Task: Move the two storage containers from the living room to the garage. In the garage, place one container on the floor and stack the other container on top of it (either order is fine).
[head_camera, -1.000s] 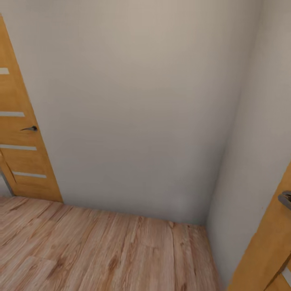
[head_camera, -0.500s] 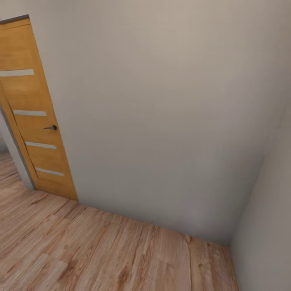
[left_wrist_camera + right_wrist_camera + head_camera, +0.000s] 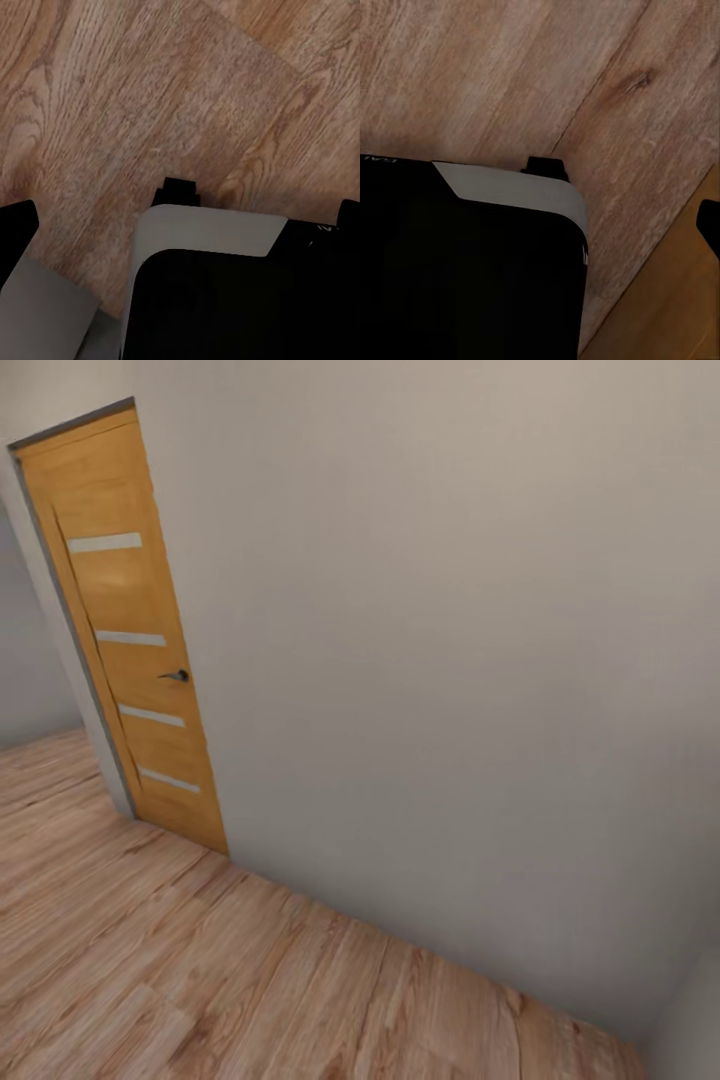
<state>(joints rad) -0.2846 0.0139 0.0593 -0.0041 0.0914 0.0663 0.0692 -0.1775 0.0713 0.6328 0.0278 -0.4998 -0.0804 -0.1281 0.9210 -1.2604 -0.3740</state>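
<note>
While in transit over light wood plank flooring [image 3: 200, 980], honey-orange panelled door [image 3: 130, 630] at ten o'clock, plain grey-white wall [image 3: 450, 660] ahead; bins' bearing and jaw states undeterminable.

A home interior, by the look of it a bare hallway or room corner; the floor [image 3: 200, 980] is light wood plank, with grain and knots plain in both wrist views; a plain grey-white wall [image 3: 450, 660] takes up most of the head view and meets a second wall at the far right; a domestic wooden door [image 3: 130, 630] of orange-brown veneer stands at the left, set with four narrow pale strips and a small dark lever handle [image 3: 176, 676], inside a grey frame [image 3: 75, 640]; beyond it more plank flooring runs on.
</note>
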